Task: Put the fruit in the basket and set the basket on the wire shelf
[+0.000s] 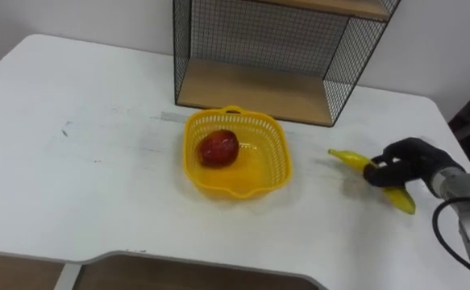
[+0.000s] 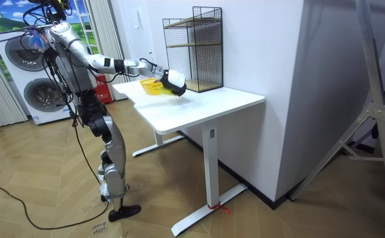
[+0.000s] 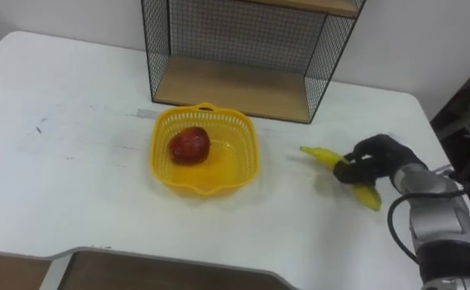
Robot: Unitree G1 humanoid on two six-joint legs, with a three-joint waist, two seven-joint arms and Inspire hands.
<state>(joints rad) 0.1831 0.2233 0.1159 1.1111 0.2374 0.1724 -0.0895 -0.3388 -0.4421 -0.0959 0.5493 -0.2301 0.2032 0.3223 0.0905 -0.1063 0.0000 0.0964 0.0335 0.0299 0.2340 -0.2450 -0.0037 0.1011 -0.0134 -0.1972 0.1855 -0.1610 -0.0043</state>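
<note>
A yellow mesh basket (image 1: 271, 137) (image 3: 243, 133) stands mid-table with a red apple (image 1: 218, 148) (image 3: 189, 145) inside it. To its right a yellow banana (image 1: 349, 159) (image 3: 322, 155) is held just above the white table. My right hand (image 1: 408, 161) (image 3: 378, 159), black-gloved, has its fingers curled round the banana's middle. The wire shelf (image 1: 259, 84) (image 3: 235, 80) with a wooden bottom board stands behind the basket. In the room view I stand at the table's side, my right hand (image 2: 173, 82) stretched out over the tabletop by the basket (image 2: 152, 86).
The white table (image 1: 73, 177) has bare room left of the basket; its front edge runs along the bottom of the view. In the room view washing machines (image 2: 20, 79) stand behind me and a white partition (image 2: 324, 86) sits at the room view's right.
</note>
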